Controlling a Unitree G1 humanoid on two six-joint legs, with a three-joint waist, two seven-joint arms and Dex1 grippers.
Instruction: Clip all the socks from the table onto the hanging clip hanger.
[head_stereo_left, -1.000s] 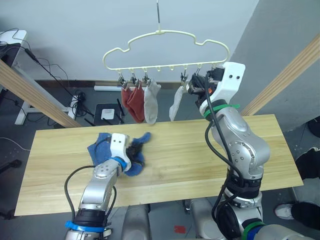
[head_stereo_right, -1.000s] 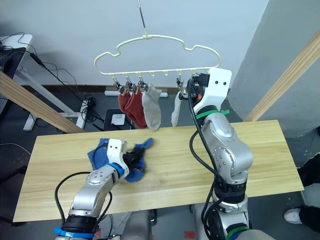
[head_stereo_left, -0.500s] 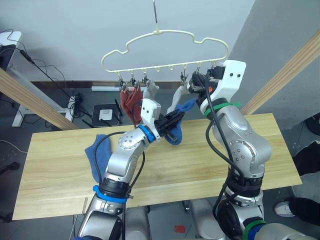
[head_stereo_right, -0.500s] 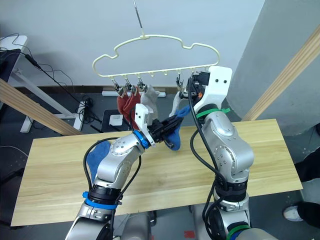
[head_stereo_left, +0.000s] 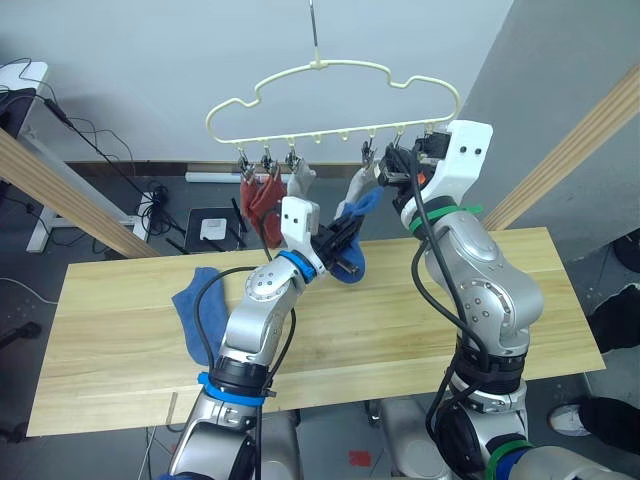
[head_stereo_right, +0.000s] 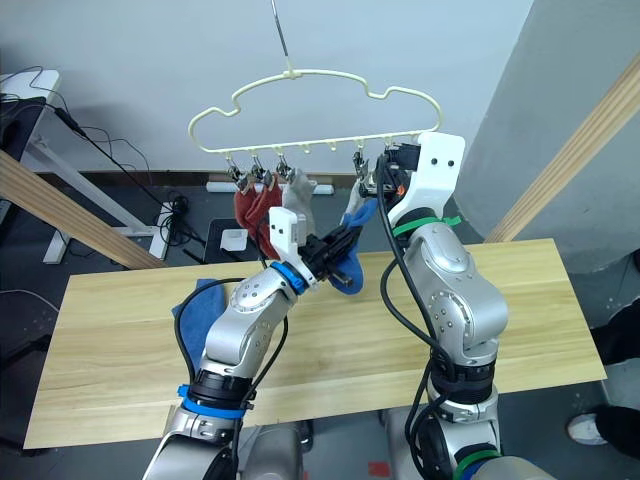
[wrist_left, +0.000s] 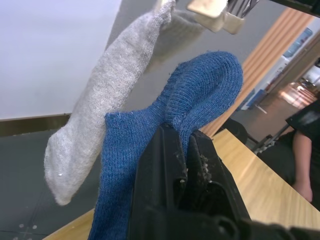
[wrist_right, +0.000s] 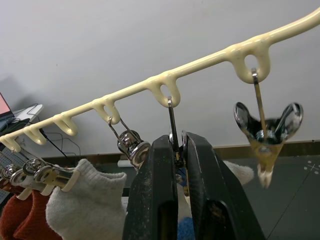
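Pale wood counter (head_stereo_left: 400, 330) carries one blue sock (head_stereo_left: 196, 310) near its left side. Above it, the left tool (head_stereo_left: 345, 232) pinches a second blue sock (head_stereo_left: 352, 262), raised beside the right tool (head_stereo_left: 385, 172), pressed together on a clip of the yellow clip hanger (head_stereo_left: 330, 105). Its squeezed clip is largely hidden. No writing is legible.

Head stereo overhead; wrist cameras close beneath clip hanger (head_stereo_left: 333, 100)
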